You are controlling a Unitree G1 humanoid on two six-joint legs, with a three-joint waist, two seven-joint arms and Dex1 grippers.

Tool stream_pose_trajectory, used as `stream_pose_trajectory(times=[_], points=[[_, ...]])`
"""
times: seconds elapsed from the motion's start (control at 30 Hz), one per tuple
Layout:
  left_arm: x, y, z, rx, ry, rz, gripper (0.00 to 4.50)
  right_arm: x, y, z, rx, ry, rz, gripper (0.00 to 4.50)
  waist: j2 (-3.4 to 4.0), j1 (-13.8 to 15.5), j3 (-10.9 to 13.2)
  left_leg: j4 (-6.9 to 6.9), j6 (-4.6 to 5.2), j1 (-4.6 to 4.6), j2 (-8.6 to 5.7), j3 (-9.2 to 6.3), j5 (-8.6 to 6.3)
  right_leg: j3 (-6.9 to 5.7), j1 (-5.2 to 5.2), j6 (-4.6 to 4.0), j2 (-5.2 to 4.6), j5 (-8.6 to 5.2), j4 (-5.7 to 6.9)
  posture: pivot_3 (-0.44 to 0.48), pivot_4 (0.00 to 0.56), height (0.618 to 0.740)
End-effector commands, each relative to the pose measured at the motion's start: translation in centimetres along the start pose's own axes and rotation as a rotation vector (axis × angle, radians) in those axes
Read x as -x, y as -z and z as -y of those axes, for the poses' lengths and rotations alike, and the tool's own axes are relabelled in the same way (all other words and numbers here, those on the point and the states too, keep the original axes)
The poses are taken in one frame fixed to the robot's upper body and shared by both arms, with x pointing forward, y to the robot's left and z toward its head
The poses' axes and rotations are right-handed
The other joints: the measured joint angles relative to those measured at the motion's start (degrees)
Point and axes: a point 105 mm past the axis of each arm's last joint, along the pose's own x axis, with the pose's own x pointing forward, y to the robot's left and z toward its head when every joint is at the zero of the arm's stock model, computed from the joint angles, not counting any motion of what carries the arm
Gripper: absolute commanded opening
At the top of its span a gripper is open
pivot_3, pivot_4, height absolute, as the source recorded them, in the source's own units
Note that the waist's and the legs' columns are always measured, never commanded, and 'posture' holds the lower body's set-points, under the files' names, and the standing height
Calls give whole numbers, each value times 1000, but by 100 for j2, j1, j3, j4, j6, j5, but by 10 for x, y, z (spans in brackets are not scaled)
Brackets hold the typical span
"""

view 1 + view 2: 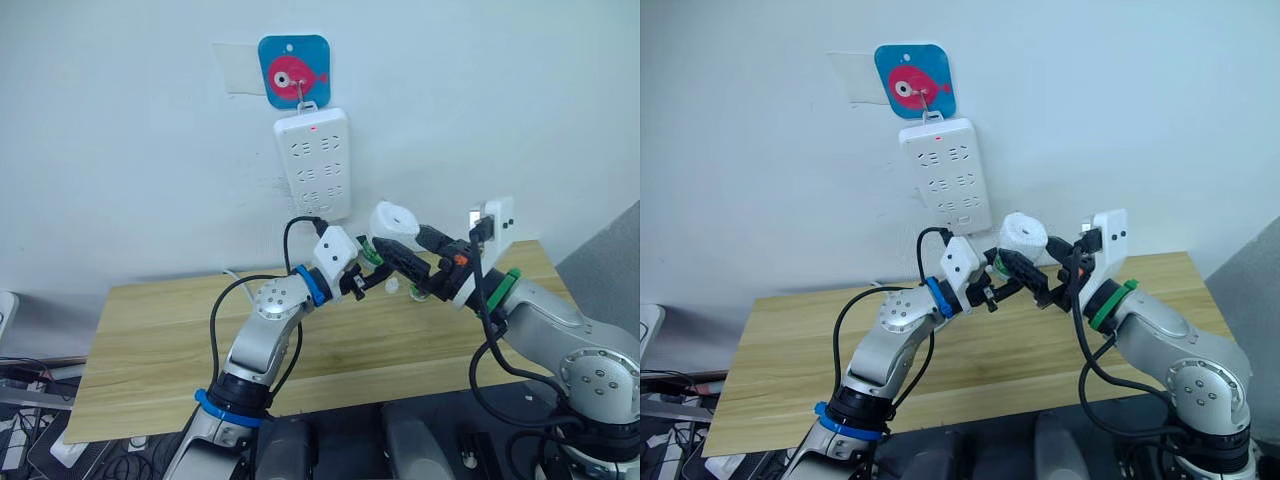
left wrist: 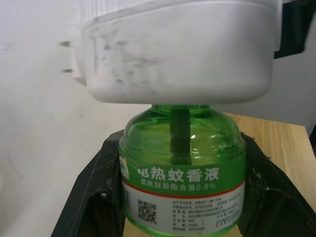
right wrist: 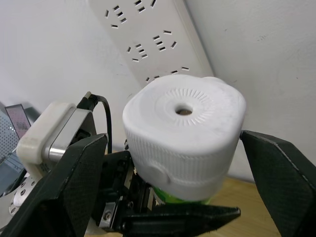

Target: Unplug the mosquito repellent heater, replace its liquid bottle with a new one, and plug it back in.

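- Tabletop (image 1: 150,330): pale wood, beneath both arms; your work is held in the air above it, in front of the wall.
- Left pincer (image 2: 181,197): fingers clamped on either side of the green bottle (image 2: 181,177), whose neck and wick are seated in the underside of the mosquito repellent heater (image 2: 177,54). Whether this is the old bottle or the new one cannot be told.
- Power strip (image 1: 315,165): hangs on the wall above and behind the pincers, one red lamp lit; the heater is unplugged, well apart from it.
- Right pincer (image 3: 182,163): fingers stand to either side of the heater, vent hole facing the wrist camera; whether they press on it cannot be told.
- Risks: if you twist or pull off-axis, the neck may bind or the wick snap; a loose hold on the heater would let it turn with the bottle; releasing either too soon would drop it onto the tabletop.
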Motion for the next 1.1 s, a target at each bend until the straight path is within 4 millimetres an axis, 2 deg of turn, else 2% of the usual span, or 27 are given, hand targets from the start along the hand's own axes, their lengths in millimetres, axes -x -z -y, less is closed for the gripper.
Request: stream_pose_trajectory(times=[0.03,0.2,0.27,0.5,0.6,0.7,1.1], points=[[-4,-15,6,-51,32,53,2231,-3,-8,-17,16,-82,38,4482,0,-3,0,0,0,0,0,-1,0,0,0,0,0,0,0,-239,193,740],[-6,-17,6,-62,16,62,2231,-12,-6,-20,22,-90,25,4482,0,-28,0,0,0,0,0,0,0,0,0,0,0,0,-1,-239,193,740],[-6,-19,6,-51,7,74,2231,-14,-3,-18,21,-84,24,4482,0,-29,0,0,0,-1,0,-1,0,0,0,0,0,0,-1,-211,191,740],[-4,-27,11,31,12,131,2231,-14,8,-13,34,-82,20,4482,1,-31,0,-1,0,-1,-1,-1,0,0,0,0,-1,0,-2,-197,189,740],[-3,-27,13,37,18,129,2231,-13,11,-11,39,-84,27,3884,1,-32,0,-1,0,0,0,-3,0,0,-1,0,-1,0,-1,-198,190,740],[-3,-26,14,39,20,125,2231,-11,14,-8,36,-79,36,2952,2,-32,-1,0,0,2,-1,0,0,1,1,0,0,0,0,-202,189,740],[-3,-27,16,56,39,130,2231,-14,13,-10,52,-106,41,2966,2,-38,-2,0,0,2,0,-1,0,2,0,0,2,0,-1,-208,184,740]])
